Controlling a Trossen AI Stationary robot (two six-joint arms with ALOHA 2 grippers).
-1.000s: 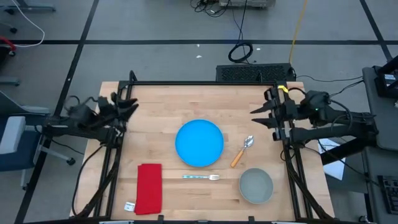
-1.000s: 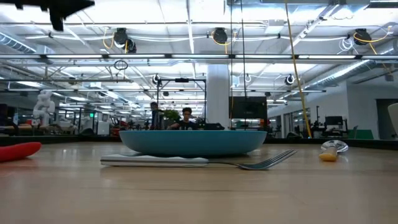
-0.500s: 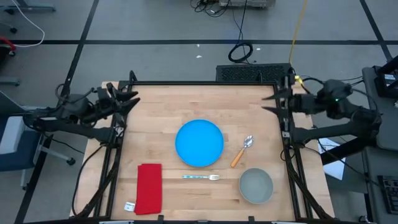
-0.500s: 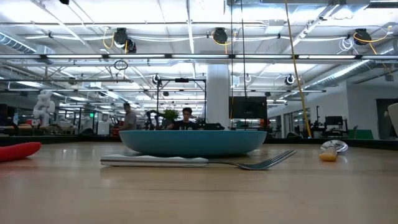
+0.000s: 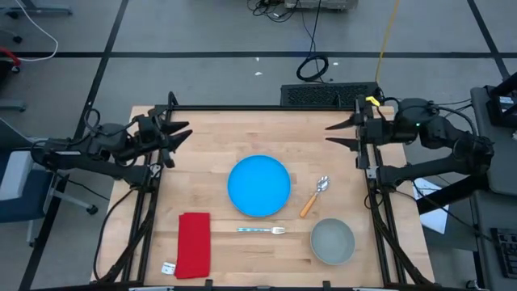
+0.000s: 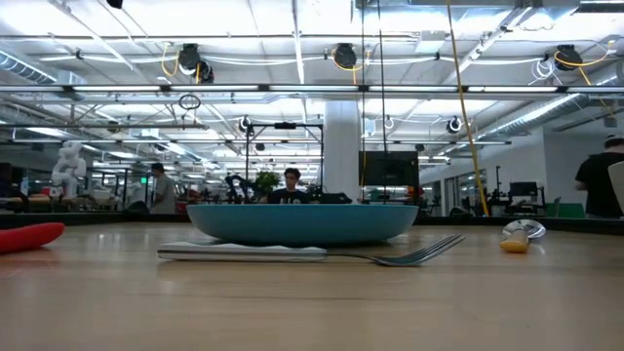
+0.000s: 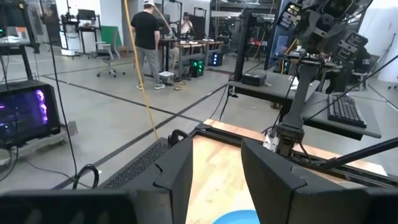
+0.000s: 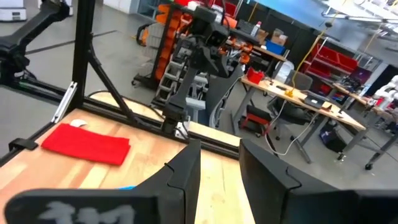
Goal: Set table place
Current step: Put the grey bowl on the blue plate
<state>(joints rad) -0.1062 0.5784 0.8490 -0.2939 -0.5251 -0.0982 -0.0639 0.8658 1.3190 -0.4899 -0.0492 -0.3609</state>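
While both arms hang back at the side rails, the table [image 5: 218, 129] lies flat: square butcher-block top, pale wood strips, thin black metal rails along its edges.

Round bright-blue plate [image 5: 258, 186], smooth, shallow, sits about mid-table. Red folded cloth [image 5: 194, 244], a soft rectangle, lies toward the near-left corner. Grey bowl [image 5: 333, 241], round, matte, smaller than the plate, sits toward the near-right corner. Spoon [image 5: 315, 196], shiny metal bowl with an orange handle, lies slanted just right of the plate, apart from it. Thin silver fork [image 5: 261, 230] lies parallel to the near edge, just before the plate.

Left gripper [image 5: 179, 134] over the left edge, far half, fingers parted, holding nothing. Right gripper [image 5: 336, 134] over the right edge, far half, fingers spread, nothing between them.
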